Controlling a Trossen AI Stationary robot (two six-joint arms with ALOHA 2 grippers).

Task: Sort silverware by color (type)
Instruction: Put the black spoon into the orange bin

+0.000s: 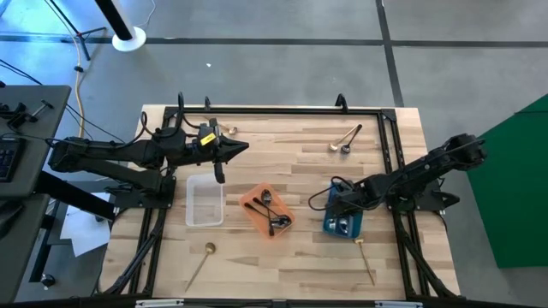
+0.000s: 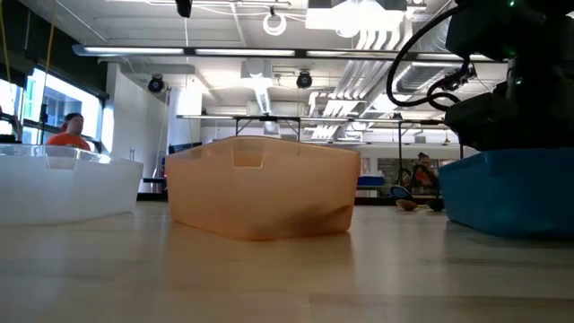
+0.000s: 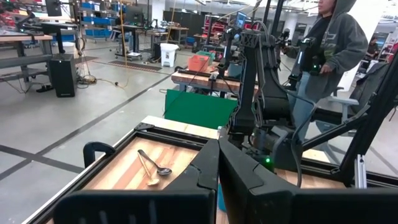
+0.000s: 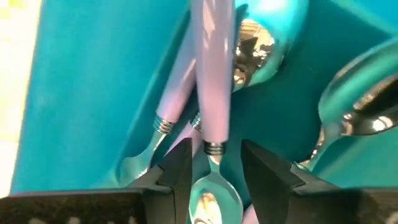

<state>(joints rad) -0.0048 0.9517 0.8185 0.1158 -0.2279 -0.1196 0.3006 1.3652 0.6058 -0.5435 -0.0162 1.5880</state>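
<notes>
My right gripper (image 4: 216, 171) points down into the blue tray (image 1: 344, 221), open. A lilac-handled silver spoon (image 4: 211, 74) lies between its fingers without touching them, resting on other lilac-handled spoons (image 4: 171, 106) in the tray. Dark spoons (image 1: 272, 210) lie in the orange tray (image 1: 255, 205). The clear tray (image 1: 205, 201) stands left of it. A gold and a dark spoon (image 1: 347, 139) lie on the far table, and more gold spoons lie at the near left (image 1: 199, 263), the near right (image 1: 366, 259) and the far left (image 1: 229, 131). My left gripper (image 1: 244, 147) waits shut and level above the far left.
The three trays stand in a row across the table's middle; in the low view they are the clear tray (image 2: 63, 184), the orange tray (image 2: 260, 193) and the blue tray (image 2: 511, 193). A black frame (image 1: 282, 109) rims the table. A person (image 3: 333, 43) stands beyond the right side.
</notes>
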